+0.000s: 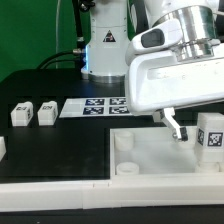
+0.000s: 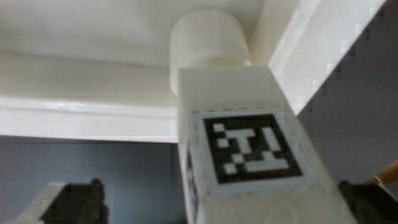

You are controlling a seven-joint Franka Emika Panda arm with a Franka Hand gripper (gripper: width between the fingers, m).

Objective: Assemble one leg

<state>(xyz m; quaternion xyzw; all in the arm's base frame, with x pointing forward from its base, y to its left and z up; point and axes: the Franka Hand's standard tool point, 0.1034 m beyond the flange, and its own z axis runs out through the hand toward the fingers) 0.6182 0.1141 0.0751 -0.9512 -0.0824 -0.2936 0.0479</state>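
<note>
A white leg (image 1: 210, 135) with a black-and-white tag stands upright at the exterior view's right, at the corner of the large white tray-like piece (image 1: 150, 160). In the wrist view the leg (image 2: 249, 150) fills the middle, its round peg end toward the tray wall (image 2: 71, 90). My gripper (image 1: 192, 133) straddles the leg. In the wrist view the gripper (image 2: 228, 203) is open. One finger (image 2: 75, 200) stands well clear of the leg and the other (image 2: 381, 195) is close beside it. Two more legs (image 1: 20, 114) (image 1: 46, 112) lie at the exterior view's left.
The marker board (image 1: 95, 105) lies on the black table behind the tray. The tray's round sockets (image 1: 125, 143) (image 1: 125, 168) show on its left side. A white piece (image 1: 2, 148) sits at the left edge. The robot base (image 1: 105, 45) stands behind.
</note>
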